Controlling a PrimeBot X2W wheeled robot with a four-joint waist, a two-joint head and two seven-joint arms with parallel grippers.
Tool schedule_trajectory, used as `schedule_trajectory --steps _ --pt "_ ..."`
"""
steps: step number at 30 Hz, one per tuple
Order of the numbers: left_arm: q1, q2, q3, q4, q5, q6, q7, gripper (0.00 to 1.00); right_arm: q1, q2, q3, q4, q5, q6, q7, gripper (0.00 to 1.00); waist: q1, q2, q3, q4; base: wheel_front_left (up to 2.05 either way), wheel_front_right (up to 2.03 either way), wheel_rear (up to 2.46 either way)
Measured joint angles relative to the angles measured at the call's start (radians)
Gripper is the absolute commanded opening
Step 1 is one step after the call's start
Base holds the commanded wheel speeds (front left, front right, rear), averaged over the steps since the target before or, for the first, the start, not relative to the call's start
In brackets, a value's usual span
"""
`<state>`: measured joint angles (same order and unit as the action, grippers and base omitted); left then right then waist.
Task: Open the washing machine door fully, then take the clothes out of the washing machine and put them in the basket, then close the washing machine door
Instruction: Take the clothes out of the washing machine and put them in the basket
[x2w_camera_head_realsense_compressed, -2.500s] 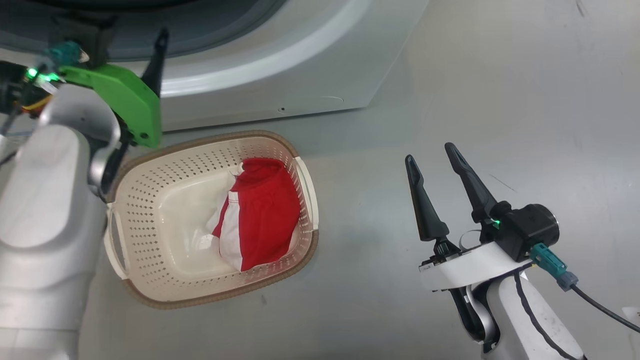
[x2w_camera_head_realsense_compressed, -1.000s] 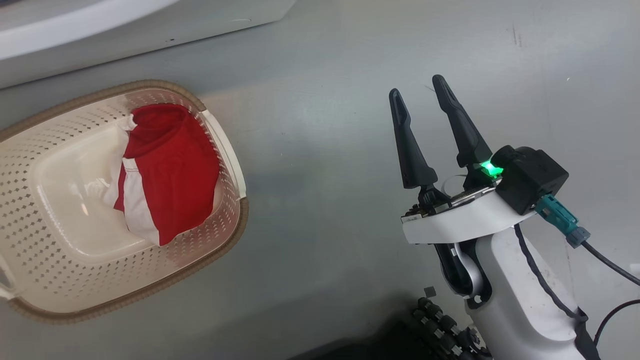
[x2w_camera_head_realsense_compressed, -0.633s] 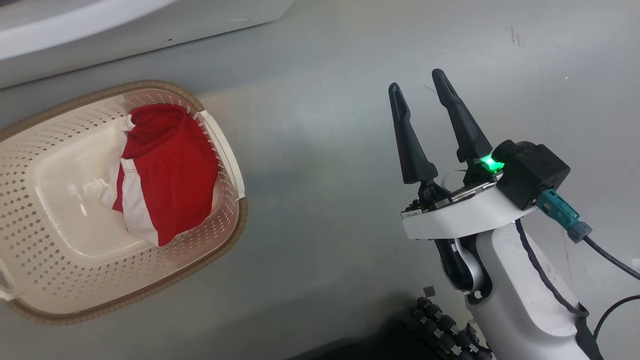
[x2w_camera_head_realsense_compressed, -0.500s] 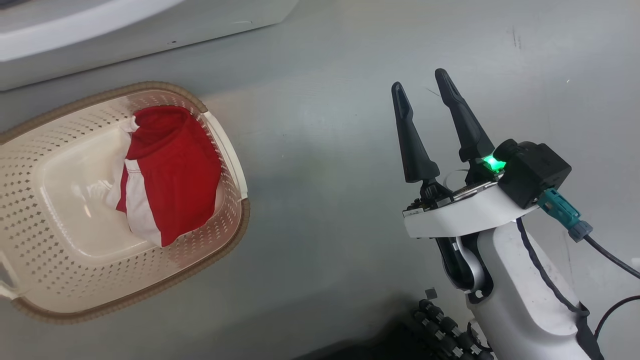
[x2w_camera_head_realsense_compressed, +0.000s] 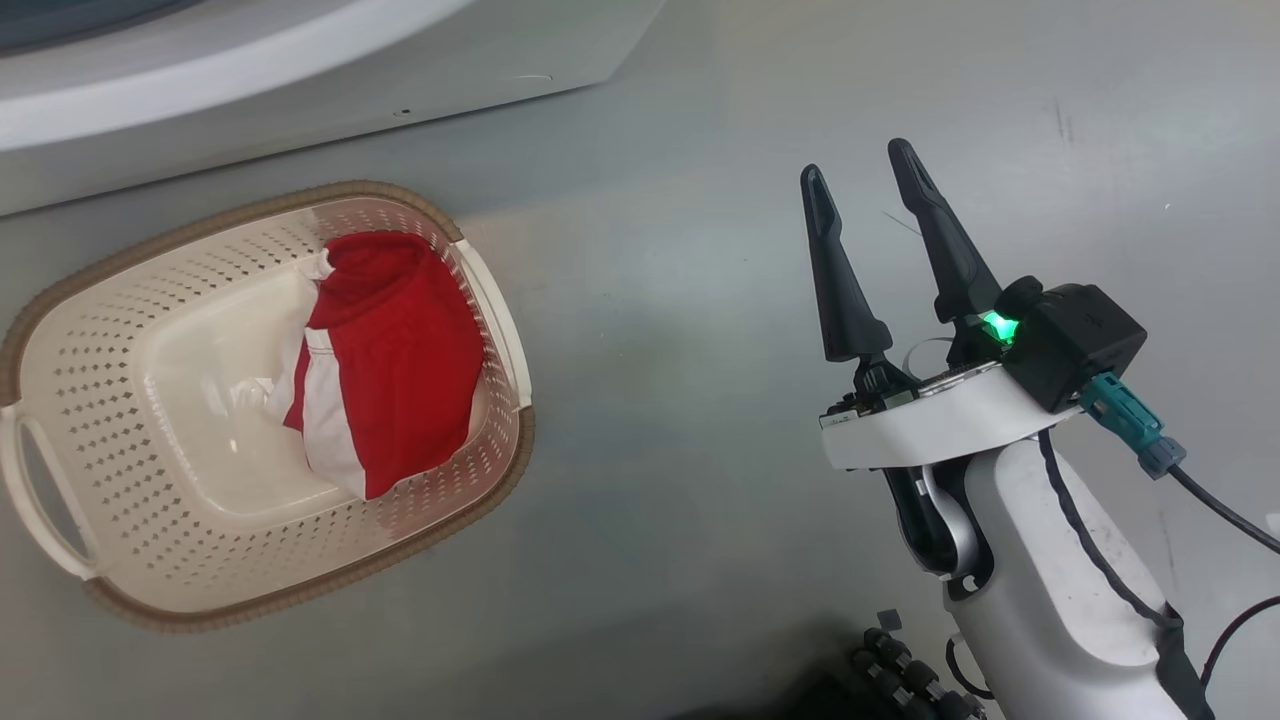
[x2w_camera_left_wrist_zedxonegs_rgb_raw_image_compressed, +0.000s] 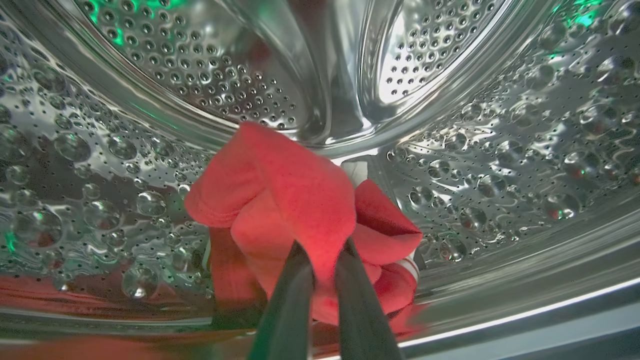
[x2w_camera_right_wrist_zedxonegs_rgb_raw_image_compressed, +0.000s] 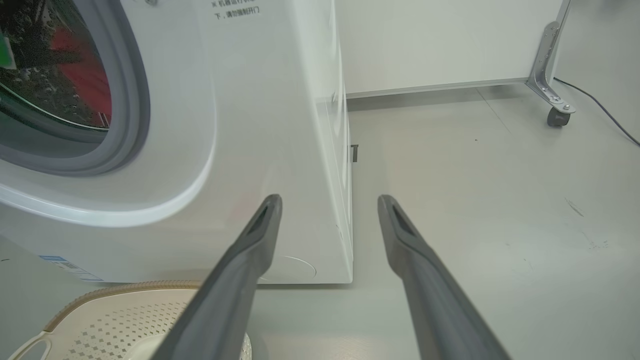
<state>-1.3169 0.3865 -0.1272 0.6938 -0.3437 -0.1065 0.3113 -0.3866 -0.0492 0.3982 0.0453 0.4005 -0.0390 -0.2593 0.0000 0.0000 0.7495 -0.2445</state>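
The washing machine (x2w_camera_right_wrist_zedxonegs_rgb_raw_image_compressed: 280, 125) stands ahead and left of the right gripper (x2w_camera_head_realsense_compressed: 856, 162), whose fingers are spread and empty. The basket (x2w_camera_head_realsense_compressed: 130, 480) lies to its left, with one red garment (x2w_camera_head_realsense_compressed: 400, 370) inside. In the drum (x2w_camera_left_wrist_zedxonegs_rgb_raw_image_compressed: 150, 100), the left gripper (x2w_camera_left_wrist_zedxonegs_rgb_raw_image_compressed: 324, 245) is clenched on a fold of red cloth (x2w_camera_left_wrist_zedxonegs_rgb_raw_image_compressed: 280, 185). The cloth looks soft, light and limp, so that raised fold is a sound hold

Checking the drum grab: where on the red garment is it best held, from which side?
Probably the raised fold of the red garment, straight in through the opening: it humps up off the drum, easy to straddle. The left claw is shut there.
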Motion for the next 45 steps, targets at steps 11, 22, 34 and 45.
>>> schedule_trajectory --steps 11,22,34,45 --pt "0.128 -0.063 0.002 -0.066 -0.015 -0.006 -0.235 0.00 0.017 0.000 -0.024 0.028 -0.035 0.001 0.000 1.00 0.0000 0.0000 -0.068 0.035 0.00 0.00 0.00" --pt "0.300 -0.157 0.006 -0.138 -0.036 -0.004 -0.453 0.00 0.079 0.000 -0.066 0.060 -0.086 0.006 0.000 1.00 0.0000 0.0000 -0.155 0.080 0.00 0.00 0.00" --pt "0.487 -0.217 -0.002 -0.250 -0.029 0.025 -0.568 0.00 0.151 0.000 -0.082 0.081 -0.097 0.019 0.000 1.00 0.0000 0.0000 -0.277 0.135 0.00 0.00 0.00" --pt "0.643 -0.250 -0.007 -0.467 0.041 0.077 -0.568 0.00 0.221 0.000 -0.097 0.090 -0.098 0.021 0.000 1.00 -0.0001 0.0000 -0.399 0.176 0.00 0.00 0.00"
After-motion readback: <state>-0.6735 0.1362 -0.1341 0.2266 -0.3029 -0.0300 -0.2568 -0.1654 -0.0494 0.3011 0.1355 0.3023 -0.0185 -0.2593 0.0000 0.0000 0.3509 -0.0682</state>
